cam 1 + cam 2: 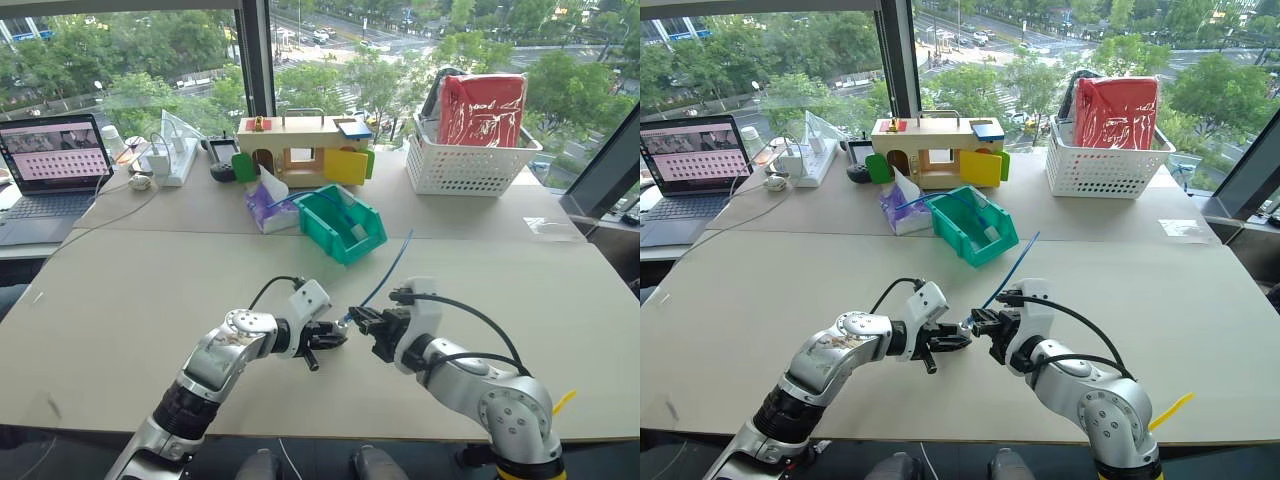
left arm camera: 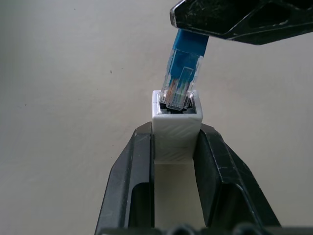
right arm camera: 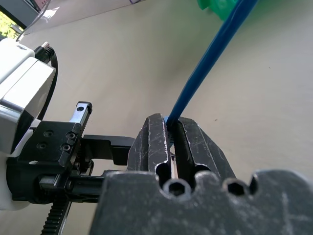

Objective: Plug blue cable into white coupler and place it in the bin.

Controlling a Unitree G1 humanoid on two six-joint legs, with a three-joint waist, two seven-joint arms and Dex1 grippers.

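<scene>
The 2 head views look forward and down from above the bench (image 1: 120, 300), sharing both arms, the bin (image 1: 342, 224) and the windows beyond. Each wrist view sits very close behind its own hand, looking along its fingers; both share the blue cable (image 3: 210, 63).

Blue cable (image 2: 188, 54) with clear plug, ribbed white coupler (image 2: 176, 129), black hands, teal bin (image 1: 343, 223), beige tabletop (image 1: 150, 290).
</scene>
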